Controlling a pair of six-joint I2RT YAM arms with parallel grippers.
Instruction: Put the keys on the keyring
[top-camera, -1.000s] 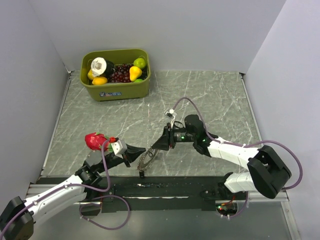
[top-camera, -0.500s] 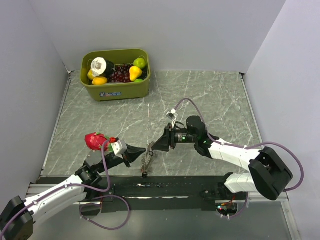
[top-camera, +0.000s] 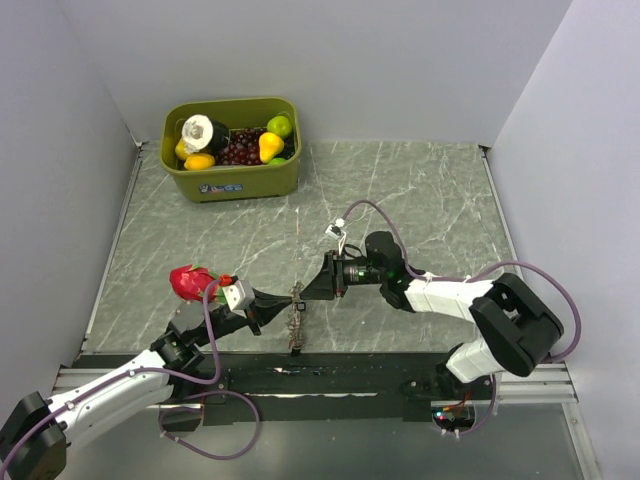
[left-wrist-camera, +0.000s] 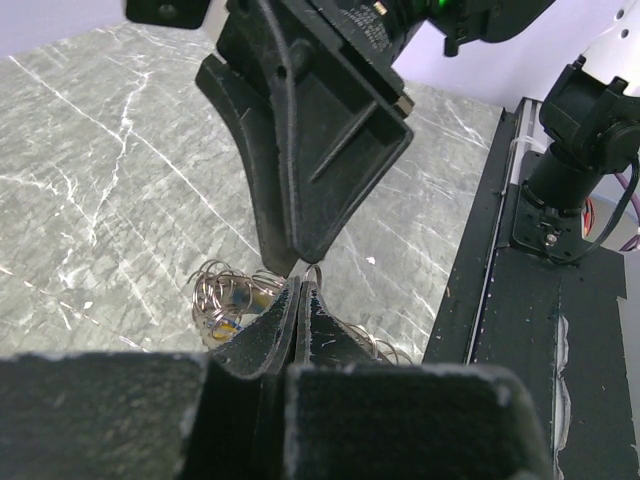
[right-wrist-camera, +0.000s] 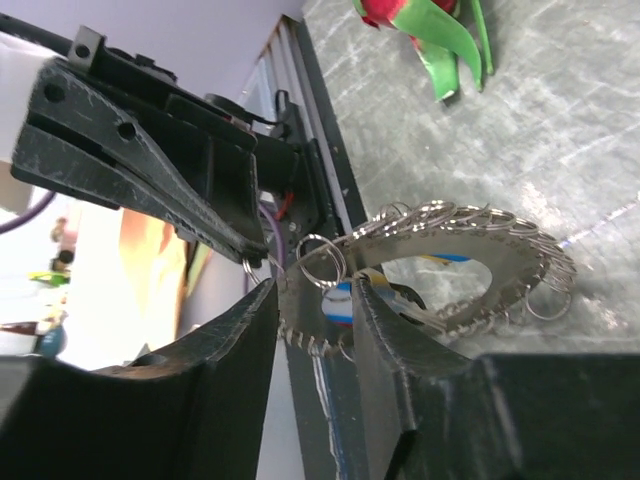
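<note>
Near the table's (top-camera: 430, 190) front edge, my left gripper (top-camera: 286, 303) and right gripper (top-camera: 304, 294) meet tip to tip, only the left pinched tight on the keyring (right-wrist-camera: 470, 232), which sags limp between them. Coloured keys (right-wrist-camera: 338, 303) crowd against it; I cannot tell whether they are threaded. I judge threading is in hand. Next, one gripper must steady the loop while the other feeds a key.

Bin (top-camera: 232, 185): set at far-left corner of table (top-camera: 420, 190), fruit (top-camera: 240, 148) contained. Dragon fruit (top-camera: 190, 282): near left. Keyring (top-camera: 296, 310): held by left end effector (top-camera: 283, 303) only.
</note>
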